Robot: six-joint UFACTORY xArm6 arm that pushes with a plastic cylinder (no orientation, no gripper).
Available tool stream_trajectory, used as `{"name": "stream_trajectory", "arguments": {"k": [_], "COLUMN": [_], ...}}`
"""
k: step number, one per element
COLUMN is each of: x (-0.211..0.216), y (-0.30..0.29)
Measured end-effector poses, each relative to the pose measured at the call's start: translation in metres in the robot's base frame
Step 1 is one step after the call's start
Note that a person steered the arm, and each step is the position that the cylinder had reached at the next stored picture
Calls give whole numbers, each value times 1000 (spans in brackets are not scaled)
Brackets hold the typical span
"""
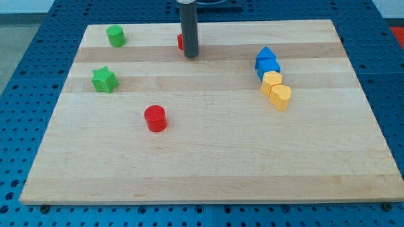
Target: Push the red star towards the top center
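The pale wooden surface [208,157] is carrying a red cylinder [154,118], green star [103,80], green block [115,35], two blue blocks [266,61], two yellow blocks [276,90], and a mostly hidden red star [180,42].

**A robotics lab bench**

This looks like a lab or test bench, not a home. A pale wooden board [208,157] serves as the surface, lying on a blue perforated base plate [25,57] with a regular grid of mounting holes, the kind used for fixing equipment. Small plastic blocks in plain colours sit on it, and a dark machine rod [189,28] reaches down from the view's top.
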State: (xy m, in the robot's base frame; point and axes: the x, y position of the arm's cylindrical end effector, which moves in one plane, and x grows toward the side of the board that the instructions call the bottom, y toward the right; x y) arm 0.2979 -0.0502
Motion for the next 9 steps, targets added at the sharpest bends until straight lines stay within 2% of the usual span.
{"name": "stream_trajectory", "arguments": {"k": [2, 5, 7, 8, 9], "x": [2, -39, -41, -21, 18], "y": [-53, 4, 19, -15, -42]}}
